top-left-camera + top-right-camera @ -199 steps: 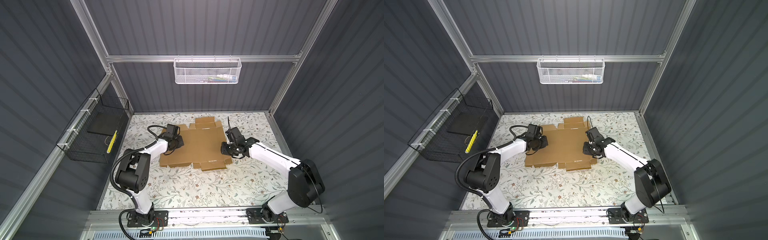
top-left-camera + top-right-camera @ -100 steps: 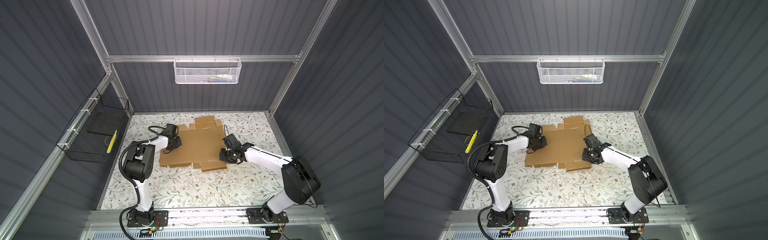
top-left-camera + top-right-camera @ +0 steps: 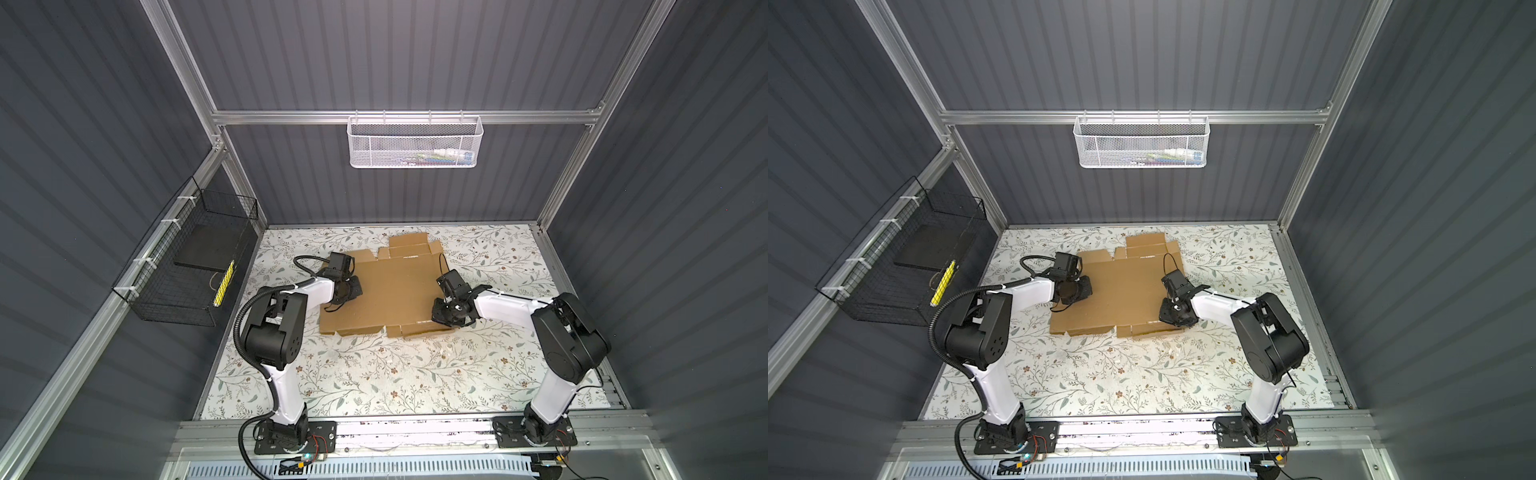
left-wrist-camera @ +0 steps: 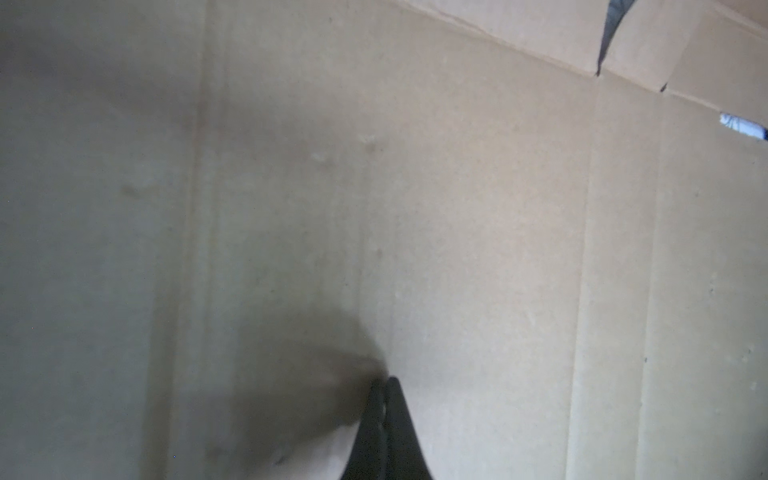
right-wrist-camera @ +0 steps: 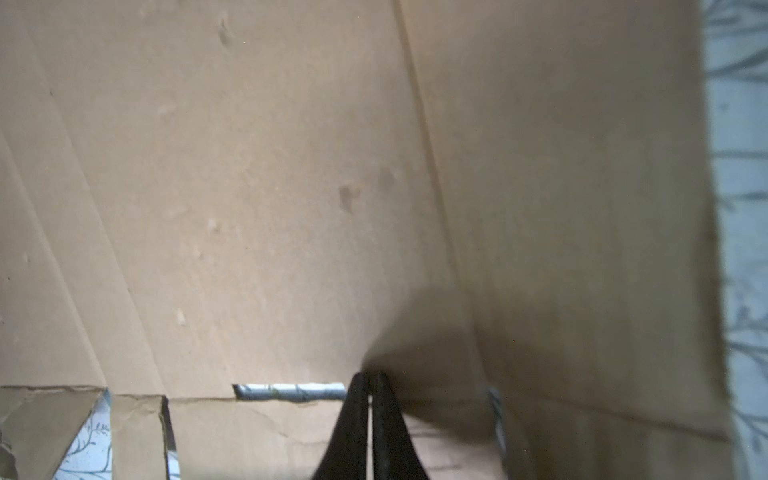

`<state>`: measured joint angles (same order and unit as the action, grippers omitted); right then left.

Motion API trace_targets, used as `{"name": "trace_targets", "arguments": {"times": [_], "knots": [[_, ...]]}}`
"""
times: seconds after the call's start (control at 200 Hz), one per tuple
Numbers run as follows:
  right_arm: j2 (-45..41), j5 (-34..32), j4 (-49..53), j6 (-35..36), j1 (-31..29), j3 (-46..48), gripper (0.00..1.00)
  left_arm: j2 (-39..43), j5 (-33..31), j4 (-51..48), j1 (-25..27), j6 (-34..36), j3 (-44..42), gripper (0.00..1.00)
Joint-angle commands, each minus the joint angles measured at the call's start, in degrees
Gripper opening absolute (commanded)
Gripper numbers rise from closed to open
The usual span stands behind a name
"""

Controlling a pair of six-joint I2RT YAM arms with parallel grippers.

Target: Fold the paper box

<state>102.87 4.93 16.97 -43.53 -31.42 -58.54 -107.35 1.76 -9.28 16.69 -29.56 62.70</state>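
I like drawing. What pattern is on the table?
Table: leafy vines and small flowers, clearest in a top view.

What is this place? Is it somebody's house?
Probably not a house: it looks like a robot test booth. Grey ribbed walls sit in an aluminium frame, the left arm and right arm are bolted to a front rail, and a flat paper box lies on the flowery table.

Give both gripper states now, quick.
Left gripper: shut, empty, tips at the paper box.
Right gripper: shut, empty, tips at the paper box.
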Motion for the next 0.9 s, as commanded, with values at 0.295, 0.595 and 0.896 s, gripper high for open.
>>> {"name": "trace_targets", "arguments": {"times": [0.295, 0.595, 0.896], "knots": [[9.2, 0.9, 2.5, 2.1, 4.2, -9.5, 0.09, 5.9, 6.1, -1.8, 2.1, -5.5, -11.4, 0.0], [15.2, 1.0, 7.1, 7.5, 6.7, -19.2, 0.09, 10.2, 7.1, 1.3, 10.6, -11.7, -16.2, 0.0], [12.6, 0.8, 10.9, 12.1, 8.1, -24.8, 0.1, 12.8, 5.1, -0.5, 13.1, -11.8, -13.0, 0.0]]}}
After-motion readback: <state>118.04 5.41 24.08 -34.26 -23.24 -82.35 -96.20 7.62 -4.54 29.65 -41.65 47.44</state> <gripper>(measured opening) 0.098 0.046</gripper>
